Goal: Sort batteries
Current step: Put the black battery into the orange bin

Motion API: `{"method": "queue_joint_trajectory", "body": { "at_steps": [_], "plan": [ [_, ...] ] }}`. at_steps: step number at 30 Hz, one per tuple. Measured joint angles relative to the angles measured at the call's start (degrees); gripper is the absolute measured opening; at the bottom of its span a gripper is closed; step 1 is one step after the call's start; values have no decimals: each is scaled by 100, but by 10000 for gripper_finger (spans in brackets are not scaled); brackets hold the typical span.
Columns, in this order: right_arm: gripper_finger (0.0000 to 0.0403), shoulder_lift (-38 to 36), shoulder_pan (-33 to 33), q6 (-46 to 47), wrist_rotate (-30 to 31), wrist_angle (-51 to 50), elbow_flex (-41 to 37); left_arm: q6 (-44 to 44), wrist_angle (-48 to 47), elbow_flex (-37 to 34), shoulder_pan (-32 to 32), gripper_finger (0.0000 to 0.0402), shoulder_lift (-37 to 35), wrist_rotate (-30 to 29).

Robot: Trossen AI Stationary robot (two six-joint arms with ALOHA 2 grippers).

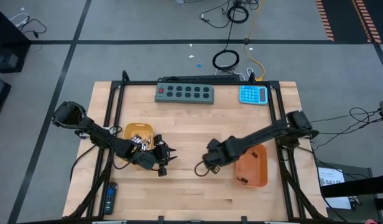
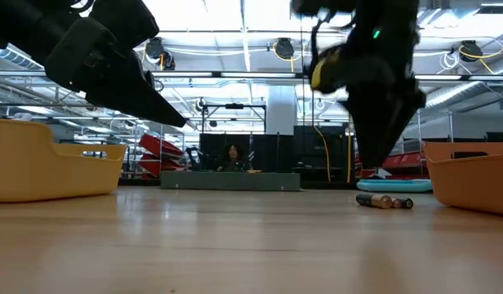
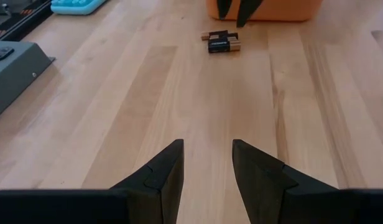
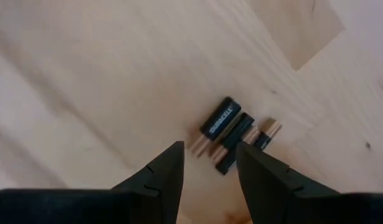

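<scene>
White lettering runs along the black body of one of the batteries (image 4: pixel 218 119) lying on the table (image 4: pixel 86 81) in the right wrist view, and it reads DURACELL. Nothing else in any view carries print that can be read.
</scene>
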Motion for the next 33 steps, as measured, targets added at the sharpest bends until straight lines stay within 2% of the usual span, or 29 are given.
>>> {"method": "queue_joint_trajectory", "body": {
  "at_steps": [7,33],
  "plan": [
    [139,323,-322,-277,-299,70,13,4,-22,0,0,146,0,0],
    [139,665,-540,-710,-338,298,15,-113,-186,0,-4,146,2,0]
  ]
}}
